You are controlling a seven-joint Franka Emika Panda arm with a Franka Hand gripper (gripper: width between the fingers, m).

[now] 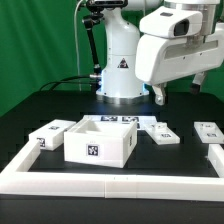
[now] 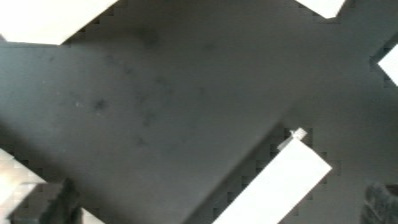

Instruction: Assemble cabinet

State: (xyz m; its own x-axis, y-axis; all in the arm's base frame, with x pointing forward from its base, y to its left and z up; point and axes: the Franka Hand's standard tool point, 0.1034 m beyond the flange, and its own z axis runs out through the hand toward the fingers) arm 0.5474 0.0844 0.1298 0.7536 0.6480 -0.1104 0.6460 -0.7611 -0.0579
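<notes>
The cabinet body [image 1: 100, 143] is an open white box with a tag on its front, standing left of centre on the black table. A small tagged white block [image 1: 47, 133] lies to its left, another [image 1: 112, 119] just right of it, and a third [image 1: 207, 130] at the exterior view's right. My gripper [image 1: 159, 98] hangs above the table to the right of the body, holding nothing. In the wrist view my gripper [image 2: 214, 212] looks open, with a dark finger [image 2: 45, 203] at one edge. Below it is bare black table and a white strip [image 2: 306, 182] that I cannot identify.
The marker board [image 1: 155, 131] lies flat just behind the cabinet body. A long white rail [image 1: 110, 185] borders the table at the front and along both sides. The robot's white base [image 1: 120, 70] stands at the back centre before a green curtain.
</notes>
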